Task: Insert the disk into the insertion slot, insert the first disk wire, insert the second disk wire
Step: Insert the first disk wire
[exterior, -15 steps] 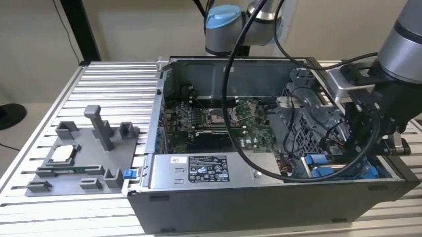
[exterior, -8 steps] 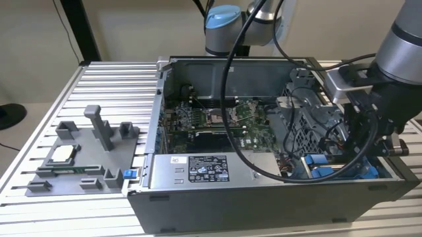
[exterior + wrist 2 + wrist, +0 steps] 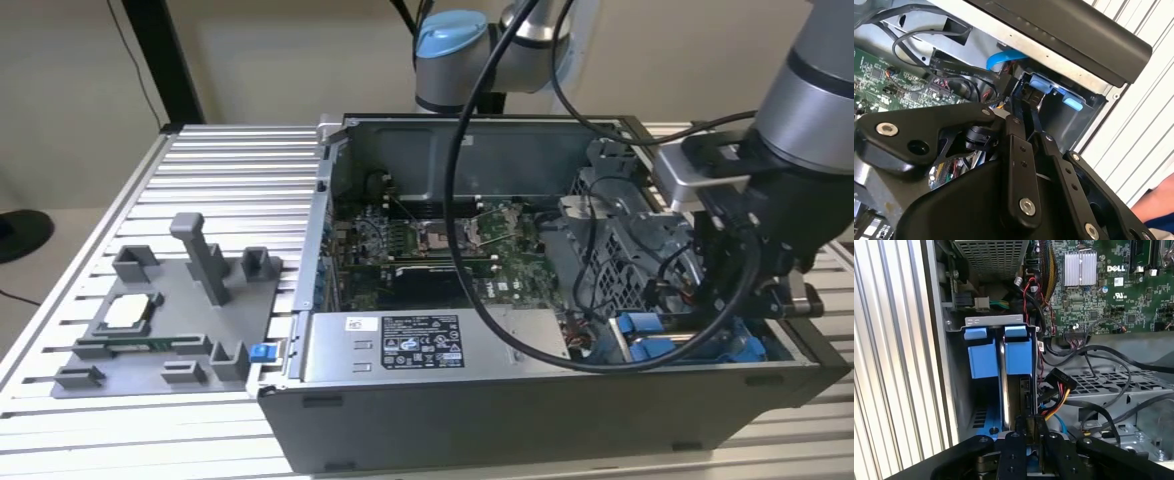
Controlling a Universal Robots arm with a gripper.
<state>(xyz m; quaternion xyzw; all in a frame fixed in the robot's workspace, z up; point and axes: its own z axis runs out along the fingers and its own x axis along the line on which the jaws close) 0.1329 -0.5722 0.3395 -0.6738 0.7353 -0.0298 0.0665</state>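
- Black gripper [image 3: 737,300], mine, clenched (on what, I cannot tell), lower right of the exterior view.
- The disk [image 3: 1018,357] stands blue-framed inside the insertion slot [image 3: 960,390].

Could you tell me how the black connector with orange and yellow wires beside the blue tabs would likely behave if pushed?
Its wires curve loosely, so they would probably flex rather than resist. The connector looks like a small moulded plastic block, likely stiff and light. It seems to hang free, so a push may swing it aside.
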